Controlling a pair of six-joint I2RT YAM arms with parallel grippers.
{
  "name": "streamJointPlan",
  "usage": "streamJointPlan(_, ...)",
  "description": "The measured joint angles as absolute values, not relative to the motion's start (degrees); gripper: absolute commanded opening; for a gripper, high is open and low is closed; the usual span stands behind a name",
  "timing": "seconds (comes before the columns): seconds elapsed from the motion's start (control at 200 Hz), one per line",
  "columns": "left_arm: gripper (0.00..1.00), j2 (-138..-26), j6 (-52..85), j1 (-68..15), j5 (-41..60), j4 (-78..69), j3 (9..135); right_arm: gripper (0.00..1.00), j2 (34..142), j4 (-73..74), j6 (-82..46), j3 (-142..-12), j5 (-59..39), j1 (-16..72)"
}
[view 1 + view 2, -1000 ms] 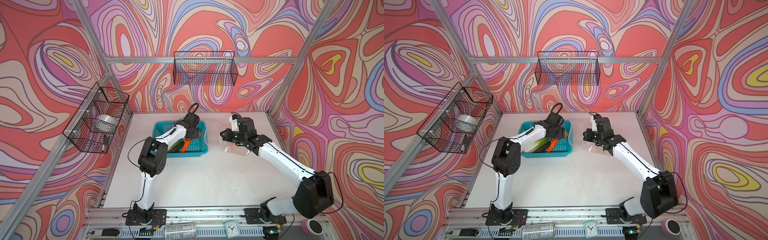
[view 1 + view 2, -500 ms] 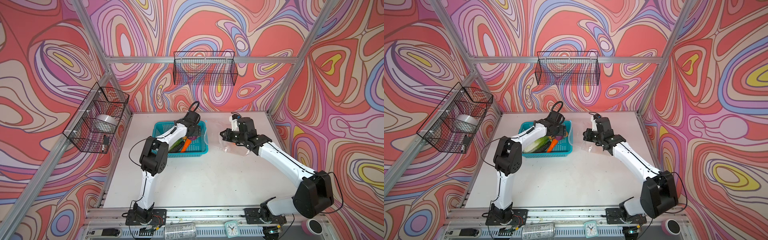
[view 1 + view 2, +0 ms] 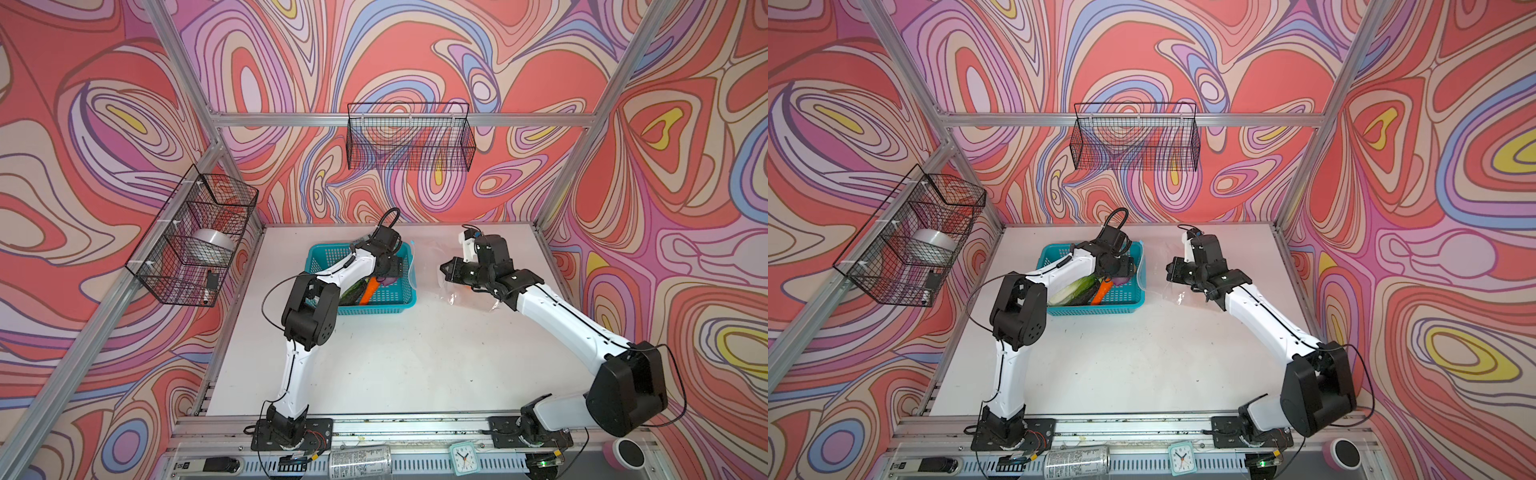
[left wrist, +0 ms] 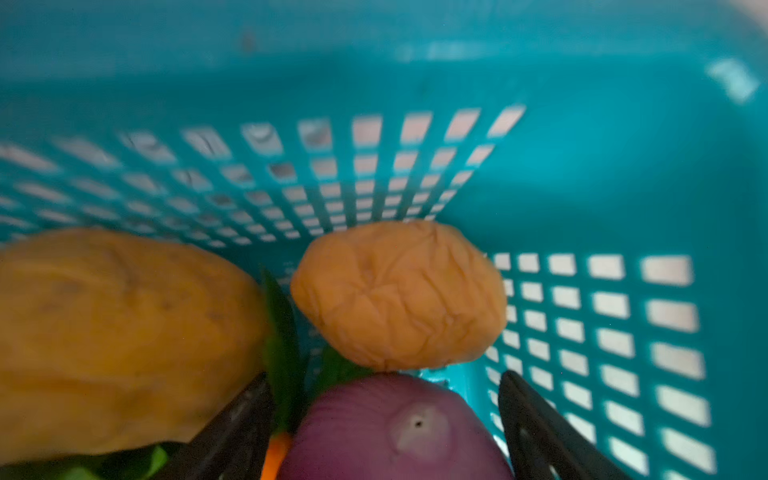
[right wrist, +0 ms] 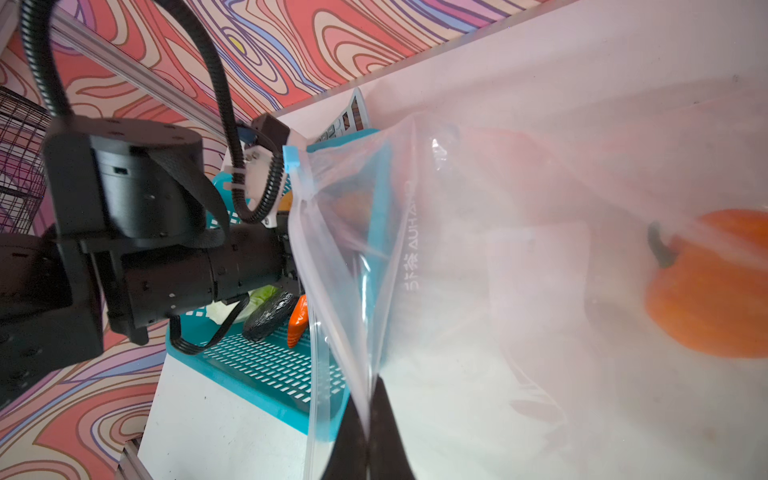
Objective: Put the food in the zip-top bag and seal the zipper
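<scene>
Ideally the left claw, spread open astride the purple piece in the teal basket near the far edge of the desk, closes squarely and lifts clear, while the right claw, clamped on the mouth of the zip-top bag beside the basket, holds it wide.

Your left arm and right arm: glossy white links, chunky black joint housings. Thin black cable loops off left one, second cable by right shoulder. Black base plates under both. Small white block near right wrist. Up close on left arm: round black cap with ring of screw holes, flat black band beside it, ribbed black conduit, white zip tie. And fingers on left gripper and right gripper: plain matte black, tapered tips.
</scene>
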State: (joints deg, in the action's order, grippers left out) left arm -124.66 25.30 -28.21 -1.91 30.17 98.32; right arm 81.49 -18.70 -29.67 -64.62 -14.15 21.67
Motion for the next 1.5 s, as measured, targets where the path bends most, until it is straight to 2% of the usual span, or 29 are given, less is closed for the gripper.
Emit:
streamJointPlan(0.13,0.83,-124.14,25.32,-28.60,-1.52,30.41,95.29,0.00,81.49,-18.70,-29.67,-64.62,-14.17,21.67)
streamJointPlan(0.341,0.72,-123.74,25.30,-28.67,-1.50,30.39,95.09,0.00,81.49,-18.72,-29.69,-64.62,-14.17,21.67)
streamJointPlan(0.381,0.68,-123.57,25.30,-28.67,-1.52,30.39,95.09,0.00,81.49,-18.72,-29.69,-64.62,-14.17,21.67)
streamJointPlan(0.441,0.58,-123.15,25.12,-28.67,-1.58,30.41,95.09,0.00,81.49,-18.72,-29.69,-64.62,-14.15,21.67)
streamJointPlan(0.491,0.56,-122.65,24.99,-28.67,-1.80,30.39,95.09,0.00,81.49,-18.72,-29.67,-64.62,-14.15,21.67)
streamJointPlan(0.681,0.57,-120.70,24.12,-28.67,-2.15,30.41,95.11,0.00,81.49,-18.72,-29.67,-64.62,-14.17,21.67)
streamJointPlan(0.751,0.61,-120.07,24.03,-28.67,-2.02,30.44,95.09,0.00,81.49,-18.72,-29.69,-64.62,-14.17,21.67)
streamJointPlan(0.946,0.65,-119.48,23.62,-28.67,-1.43,30.79,95.98,0.00,81.49,-18.72,-29.69,-64.62,-14.20,21.67)
streamJointPlan(1.112,0.73,-121.86,23.97,-27.99,0.71,31.46,100.53,0.00,81.49,-18.74,-29.71,-64.62,-14.22,21.67)
streamJointPlan(1.282,0.73,-125.43,22.26,-27.27,4.38,31.86,105.19,0.00,81.49,-18.83,-29.71,-64.62,-14.17,21.67)
streamJointPlan(1.502,0.73,-127.94,13.17,-27.20,8.08,38.00,109.23,0.00,81.49,-18.85,-29.71,-64.75,-14.20,21.67)
